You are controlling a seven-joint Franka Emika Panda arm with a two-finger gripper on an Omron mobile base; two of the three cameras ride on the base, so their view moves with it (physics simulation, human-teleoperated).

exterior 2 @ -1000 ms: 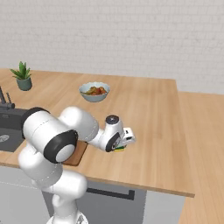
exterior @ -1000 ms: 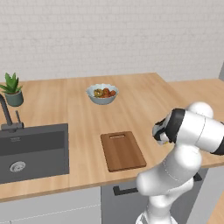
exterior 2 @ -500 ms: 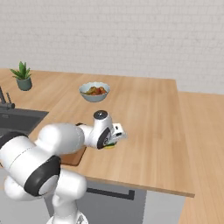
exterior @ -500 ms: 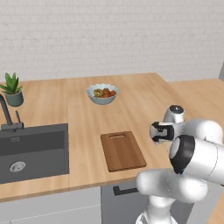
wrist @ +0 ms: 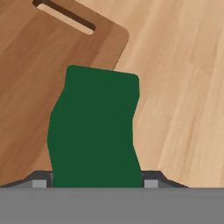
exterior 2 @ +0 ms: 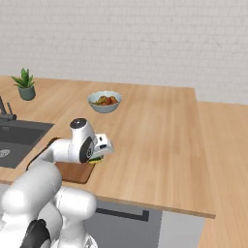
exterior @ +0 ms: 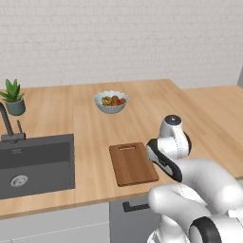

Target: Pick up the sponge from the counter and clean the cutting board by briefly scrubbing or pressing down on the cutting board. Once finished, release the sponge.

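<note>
A: Hand view first: where do we stand over the counter [exterior: 85, 118]?

B: We hang at the board's [exterior: 132, 163] right edge, so we can press down there.

A: And the sponge [wrist: 94, 129]?

B: Pinched in our gripper [exterior 2: 99, 157], green face filling the hand view; the right base view adds its yellow underside.

The light wood-plank tabletop [exterior: 85, 123] carries a reddish-brown cutting board [exterior: 131, 164] near its front edge, a pale bowl of fruit [exterior: 110, 101] farther back, a potted plant [exterior: 14, 97] behind the dark inset sink [exterior: 35, 163].
</note>
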